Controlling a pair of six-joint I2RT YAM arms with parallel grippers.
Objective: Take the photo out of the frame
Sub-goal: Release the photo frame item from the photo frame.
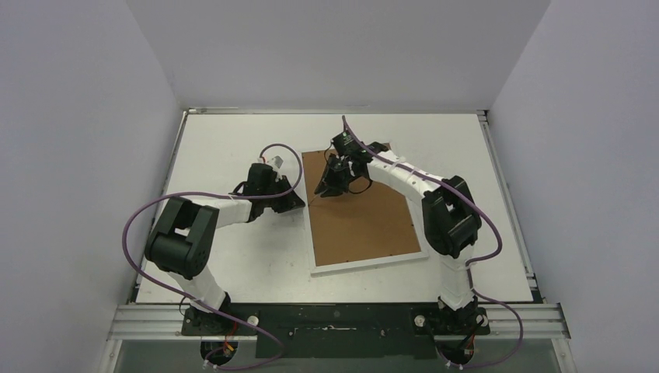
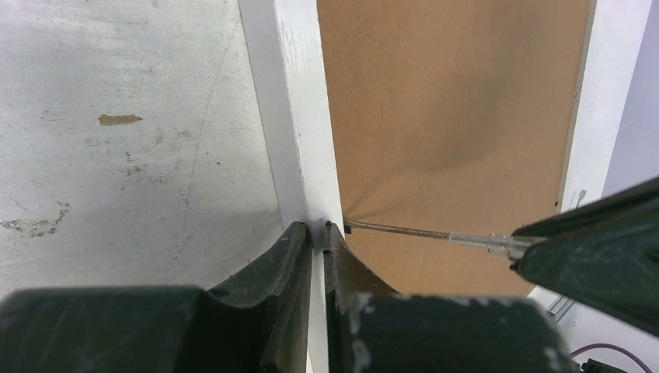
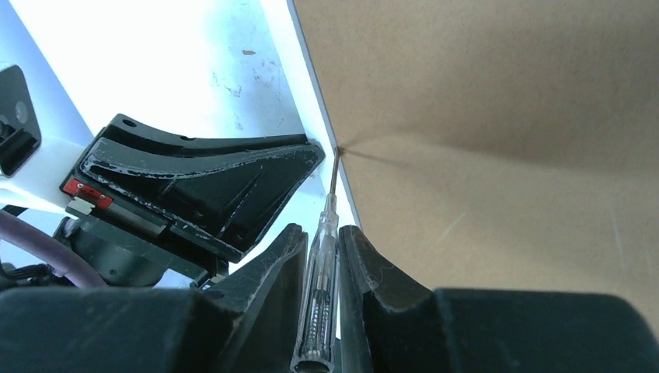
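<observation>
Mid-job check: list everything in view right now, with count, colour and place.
frame: one, white, lying face down right of table centre
backing board: one, brown, set in the frame's back
screwdriver: one, clear handle, metal shaft, tip at the board's left edge
photo: none visible
table: one, white, scuffed, under everything
left arm and right arm: black and white, bases at near edge
left end effector: one, black, shut on the frame's left border
right end effector: one, black, shut on the screwdriver
</observation>
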